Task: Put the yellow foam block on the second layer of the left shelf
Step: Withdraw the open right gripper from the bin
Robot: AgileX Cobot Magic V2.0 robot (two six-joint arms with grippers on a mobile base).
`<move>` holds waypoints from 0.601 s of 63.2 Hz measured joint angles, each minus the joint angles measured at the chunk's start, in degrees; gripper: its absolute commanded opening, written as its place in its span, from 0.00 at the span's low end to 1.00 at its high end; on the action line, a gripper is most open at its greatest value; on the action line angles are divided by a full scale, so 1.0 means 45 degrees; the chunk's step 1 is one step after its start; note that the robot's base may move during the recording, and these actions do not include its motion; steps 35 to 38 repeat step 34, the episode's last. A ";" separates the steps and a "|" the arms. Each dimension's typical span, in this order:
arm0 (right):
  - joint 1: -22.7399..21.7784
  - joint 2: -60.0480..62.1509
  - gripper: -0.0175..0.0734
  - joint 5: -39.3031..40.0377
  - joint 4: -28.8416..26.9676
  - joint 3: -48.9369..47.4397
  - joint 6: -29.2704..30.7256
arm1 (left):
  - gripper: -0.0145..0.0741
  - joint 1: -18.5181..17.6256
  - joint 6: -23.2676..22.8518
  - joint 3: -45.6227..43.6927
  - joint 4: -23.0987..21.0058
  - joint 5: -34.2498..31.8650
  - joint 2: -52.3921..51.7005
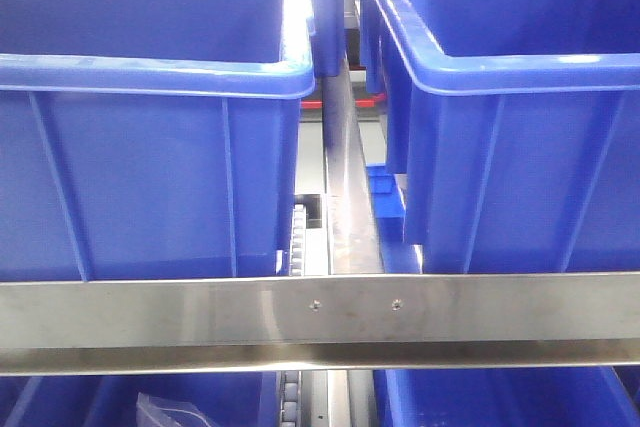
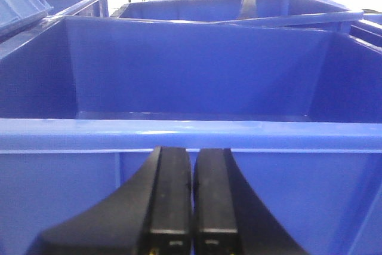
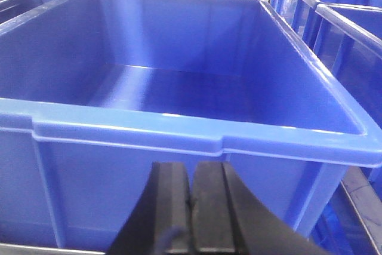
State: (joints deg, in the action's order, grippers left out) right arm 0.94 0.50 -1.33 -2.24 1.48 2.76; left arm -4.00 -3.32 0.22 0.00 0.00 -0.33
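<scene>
The yellow foam block is out of view in every frame. My left gripper [image 2: 192, 158] is shut with nothing between its black fingers, just in front of the near wall of a blue bin [image 2: 191, 132] whose inside shows nothing. My right gripper [image 3: 191, 171] is also shut on nothing, close to the front wall of another blue bin [image 3: 197, 138] with a bare floor. Neither gripper shows in the front view.
In the front view two blue bins [image 1: 150, 77] [image 1: 520, 67] sit side by side on a shelf behind a steel rail [image 1: 320, 312], split by a steel divider [image 1: 345, 187]. More blue bins [image 1: 500, 397] sit on the layer below, one holding a clear plastic bag [image 1: 165, 412].
</scene>
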 measured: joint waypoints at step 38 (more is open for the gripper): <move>0.0000 0.0000 0.22 0.0000 0.0000 0.0000 0.0000 | 0.30 0.0000 0.0000 0.0000 0.0000 0.0000 0.0000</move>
